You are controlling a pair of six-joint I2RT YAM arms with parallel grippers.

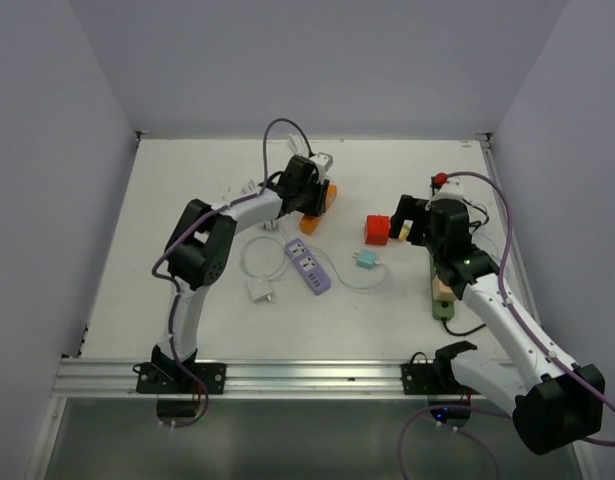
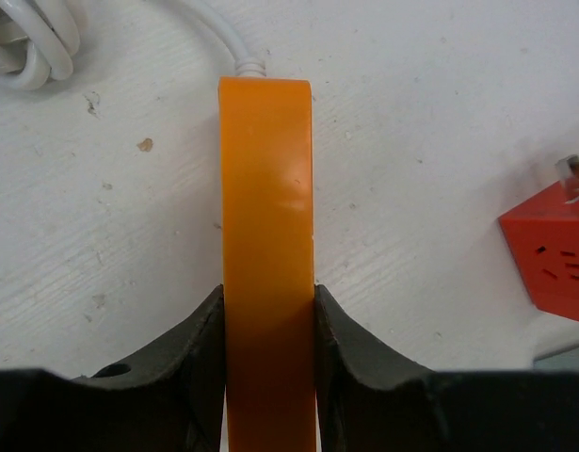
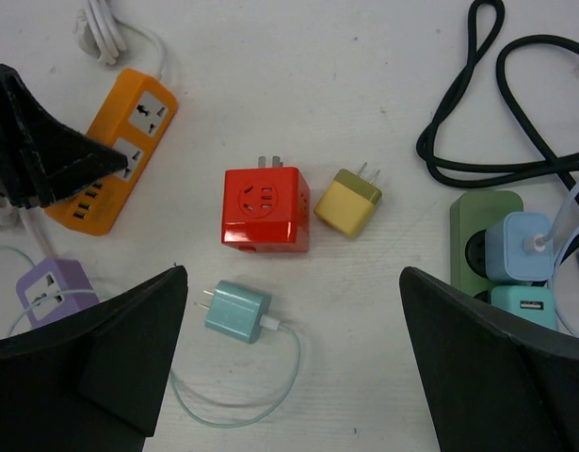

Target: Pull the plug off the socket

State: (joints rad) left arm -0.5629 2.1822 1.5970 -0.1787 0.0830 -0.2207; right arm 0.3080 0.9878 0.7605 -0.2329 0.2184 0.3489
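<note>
View from above of a white table [image 1: 187, 200] with two robot arms. The left gripper [image 2: 268, 311] is pinching an orange plastic power strip [image 2: 266, 188] at the far middle of the table, its black fingers [image 2: 202, 358] pressed flat against both long sides. A white cord [image 2: 234, 47] leaves the strip's far end. The right gripper [image 3: 294, 273] hangs spread wide and holds nothing, above a red cube-shaped socket adapter [image 3: 265, 209], a small yellow plug adapter [image 3: 348, 202] just right of the cube, and a teal charger [image 3: 237, 311] with a thin cable. On the right side, beside the right arm, lies a green power strip [image 3: 477, 221] with a pale blue plug [image 3: 520, 245] seated in it, well apart from the left gripper. A purple power strip [image 1: 308, 267] lies near the middle.
</note>
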